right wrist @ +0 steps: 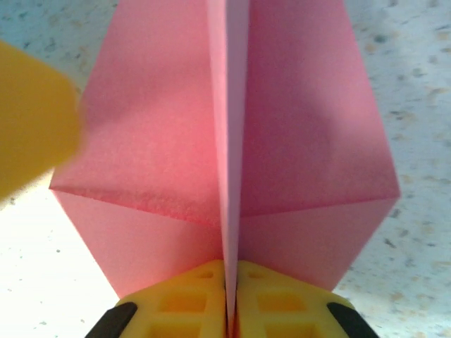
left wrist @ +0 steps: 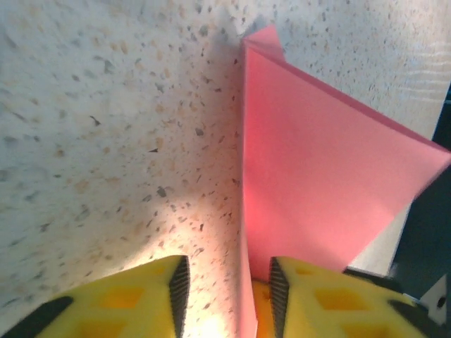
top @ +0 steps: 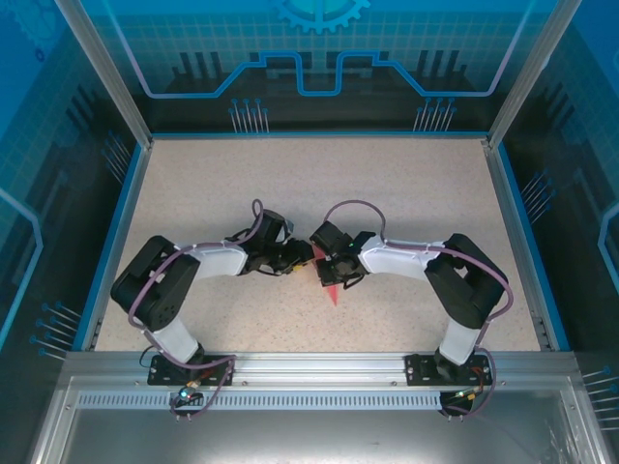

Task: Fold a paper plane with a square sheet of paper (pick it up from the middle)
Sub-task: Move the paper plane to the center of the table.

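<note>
Step in hand, as I read it: the late fold, with the centre crease passing from one arm to the other; the paper plane [right wrist: 162,141] stands on edge at mid-table [left wrist: 106,141], between the two wrists, wings spread to either side of the crease.

Right gripper [right wrist: 229,282]: clenched on the centre crease at the tail end, pads tight together.

Left gripper [left wrist: 227,274]: jaws apart; the paper's edge stands in the gap, close by one finger, not pinched.

A blurred yellow shape [right wrist: 28,120] beside one wing in the right wrist view; probably a left finger, cannot confirm.

Next move, my judgement: draw the left arm straight back without brushing the wing; right arm's pinch must hold, or the crease springs open.
</note>
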{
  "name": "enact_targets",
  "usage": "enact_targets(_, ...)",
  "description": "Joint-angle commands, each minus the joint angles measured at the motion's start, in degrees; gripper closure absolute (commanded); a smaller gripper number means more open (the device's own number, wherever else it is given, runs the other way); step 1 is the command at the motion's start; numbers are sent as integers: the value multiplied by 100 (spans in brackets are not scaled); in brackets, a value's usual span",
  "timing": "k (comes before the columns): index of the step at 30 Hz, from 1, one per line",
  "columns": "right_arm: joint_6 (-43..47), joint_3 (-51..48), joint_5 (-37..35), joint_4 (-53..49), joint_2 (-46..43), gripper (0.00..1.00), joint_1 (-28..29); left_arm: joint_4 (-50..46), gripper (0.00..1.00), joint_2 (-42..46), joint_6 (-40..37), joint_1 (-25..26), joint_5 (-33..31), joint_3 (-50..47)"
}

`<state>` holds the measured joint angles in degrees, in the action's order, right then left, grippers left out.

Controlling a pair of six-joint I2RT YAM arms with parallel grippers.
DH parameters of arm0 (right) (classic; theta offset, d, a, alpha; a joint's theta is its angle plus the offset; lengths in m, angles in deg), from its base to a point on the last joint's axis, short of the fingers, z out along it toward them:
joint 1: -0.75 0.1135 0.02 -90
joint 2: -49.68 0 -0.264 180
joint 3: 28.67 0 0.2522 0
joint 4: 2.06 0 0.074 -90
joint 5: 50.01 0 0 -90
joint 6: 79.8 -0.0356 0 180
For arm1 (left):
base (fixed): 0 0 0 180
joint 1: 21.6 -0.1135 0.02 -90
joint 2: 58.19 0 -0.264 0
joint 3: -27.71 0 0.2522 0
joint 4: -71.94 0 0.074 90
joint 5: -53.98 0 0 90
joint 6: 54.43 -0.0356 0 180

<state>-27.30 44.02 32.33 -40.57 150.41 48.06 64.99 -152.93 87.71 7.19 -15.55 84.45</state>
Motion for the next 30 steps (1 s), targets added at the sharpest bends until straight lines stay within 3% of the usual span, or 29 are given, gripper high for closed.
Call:
enact_targets(1,-207,195,-576,-442,-274,92,-10,-881,43,556,-132,-186,-629,262)
enact_targets(5,-176,266,-655,-550,-345,92,-249,-1796,20,1012,-344,-284,-1497,375)
enact_targets(11,-91,432,-642,-598,24,92,-392,-2535,1,1353,-589,-292,-2335,445)
enact_targets(22,-265,544,-702,-557,544,85,-417,-2676,1,1309,-599,-294,-2463,430)
enact_targets(30,-380,392,-684,-465,711,86,-388,-2683,1,1311,-600,-287,-2485,389)
